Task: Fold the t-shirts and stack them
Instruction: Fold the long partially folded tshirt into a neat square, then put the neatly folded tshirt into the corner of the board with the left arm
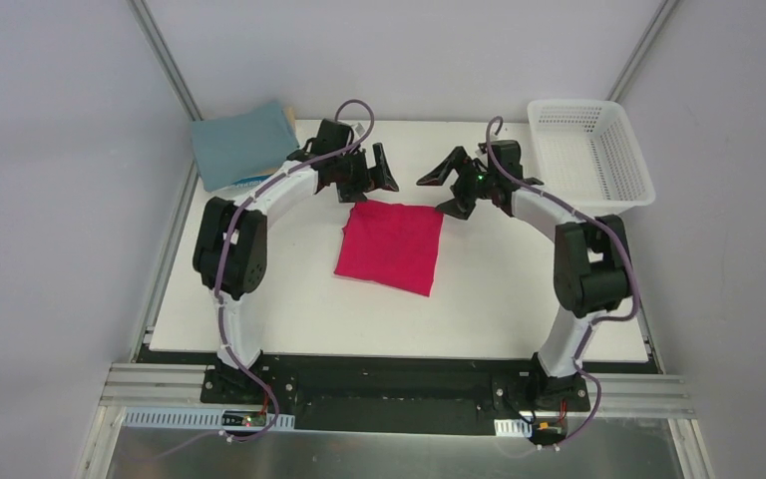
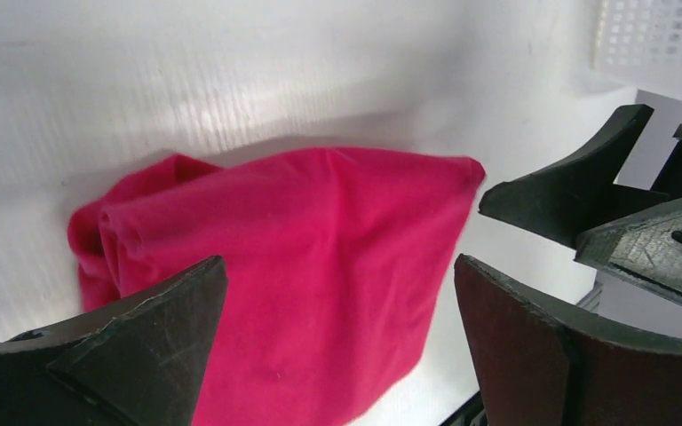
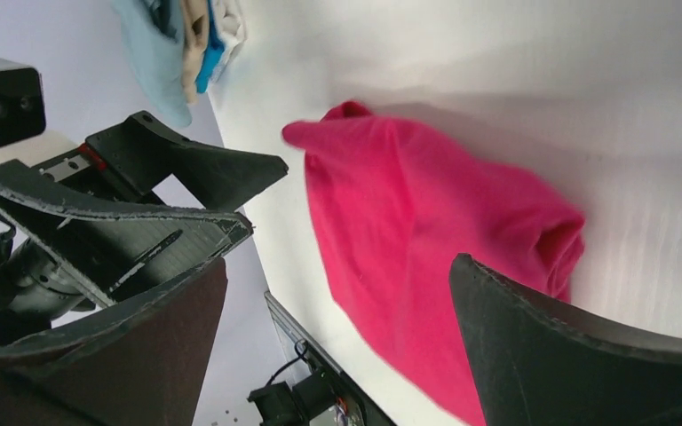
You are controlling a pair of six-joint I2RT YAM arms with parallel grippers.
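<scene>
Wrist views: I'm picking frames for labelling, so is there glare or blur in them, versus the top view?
Left wrist: a glare band on the table above the shirt, its edges soft. Right wrist: shirt's lower edge smeared, the stack soft. Top: sharp, evenly lit.

White plastic mesh basket point(image 1: 571, 103) at far right corner of tabletop point(image 1: 289, 309), upright, open side up, long side running roughly front to back. Its outer side seems to hang past the tabletop's right edge; can't tell for sure. One basket corner shows top right in left wrist view point(image 2: 653, 35), blurred. Tabletop is plain white, matte, with faint ribbing seen in the wrist views point(image 3: 542, 71). Grey walls point(image 1: 50, 200) on left, back and right. Two aluminium posts rise at an angle, one left point(image 1: 165, 60), one right point(image 1: 648, 45). Aluminium rail point(image 1: 160, 384) along near edge, black plate point(image 1: 399, 384) between its ends, shiny metal sheet point(image 1: 389, 454) below.
</scene>
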